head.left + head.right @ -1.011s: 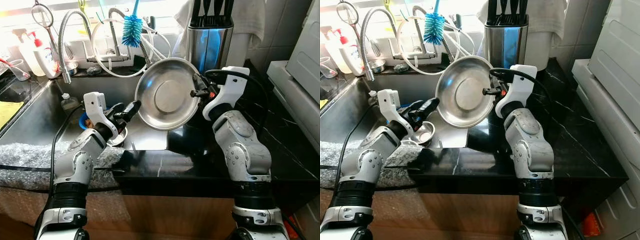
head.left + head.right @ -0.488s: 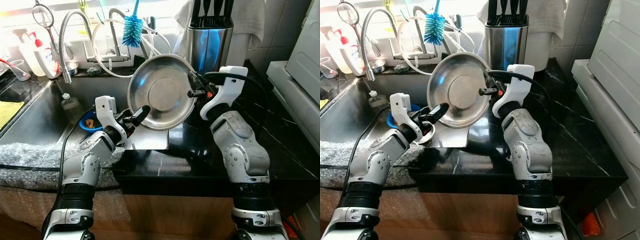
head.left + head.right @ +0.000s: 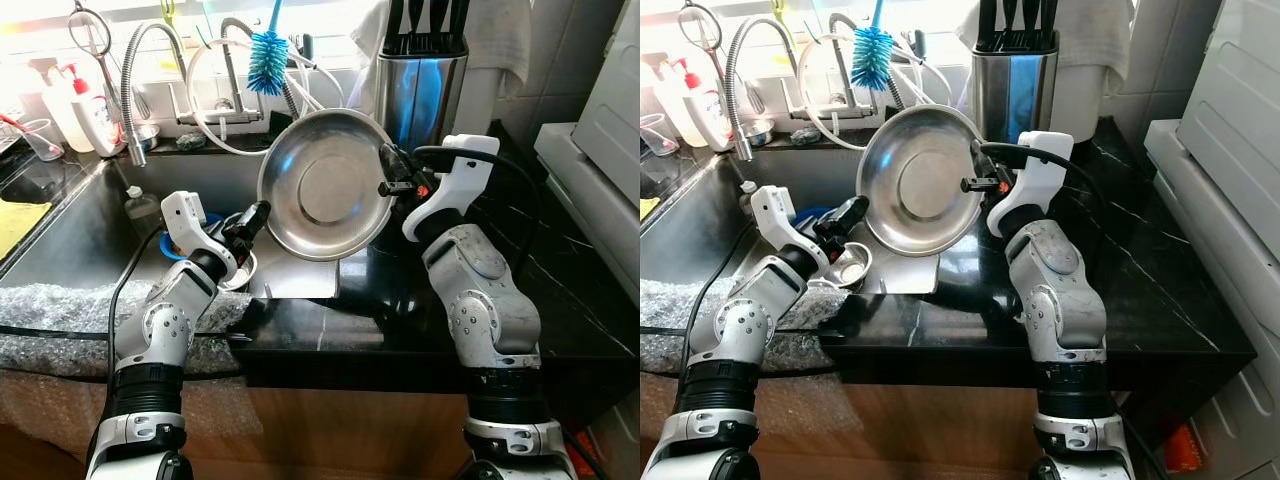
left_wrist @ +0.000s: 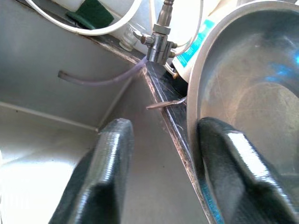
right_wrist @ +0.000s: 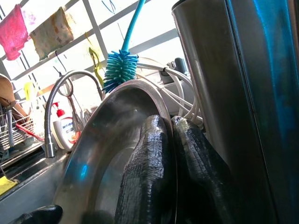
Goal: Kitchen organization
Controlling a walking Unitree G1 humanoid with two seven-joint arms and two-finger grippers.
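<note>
The steel bowl [image 3: 322,185] hangs tilted above the black surface [image 3: 560,300] beside the sink [image 3: 70,235], its right rim pinched tight by the right claw [image 3: 384,172]. The left claw [image 3: 252,216], fingers spread and empty, sits just beside the bowl's lower left edge, hiding a small cup [image 3: 845,268] partly.

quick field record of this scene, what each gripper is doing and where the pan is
held item: steel pan, tilted on edge above the sink's right edge
right gripper: fingers shut on the pan's rim
left gripper: open, at the pan's lower left rim, over the sink
behind pan: blue bottle brush, knife block
below left gripper: small steel cup
</note>
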